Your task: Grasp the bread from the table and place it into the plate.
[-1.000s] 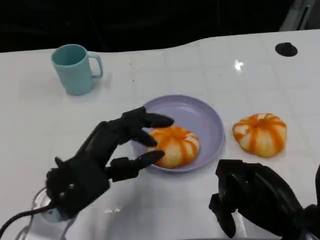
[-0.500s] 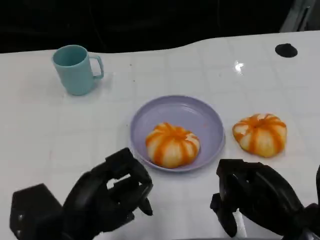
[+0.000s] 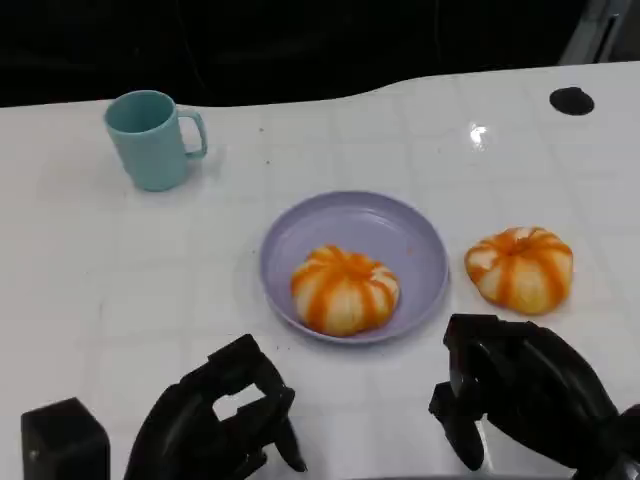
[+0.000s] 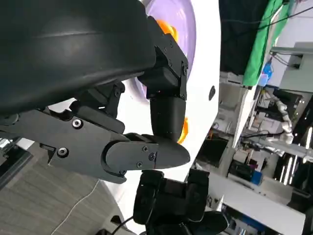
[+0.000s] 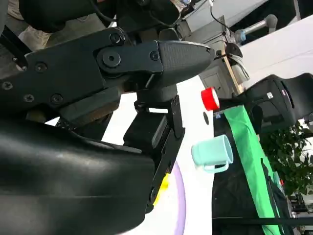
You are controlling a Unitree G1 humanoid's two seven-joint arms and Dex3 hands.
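One orange-striped bread (image 3: pixel 344 290) lies inside the lilac plate (image 3: pixel 400 232) at the table's middle. A second orange-striped bread (image 3: pixel 520 268) sits on the table just right of the plate. My left hand (image 3: pixel 222 420) is low at the front left, fingers curled in and holding nothing. My right hand (image 3: pixel 520 390) is at the front right, below the second bread, its fingers curled with nothing in them. The left wrist view shows the plate (image 4: pixel 183 29) and a sliver of bread (image 4: pixel 168 30) past my left hand (image 4: pixel 142 117).
A teal mug (image 3: pixel 150 138) stands at the back left, seen too in the right wrist view as the mug (image 5: pixel 211 152). A small black disc (image 3: pixel 572 100) lies at the far right. The table's dark back edge runs behind the mug.
My left hand moved away from over the bread in the plate, drew back toward the front edge and curled its fingers. The right hand shifted only slightly.
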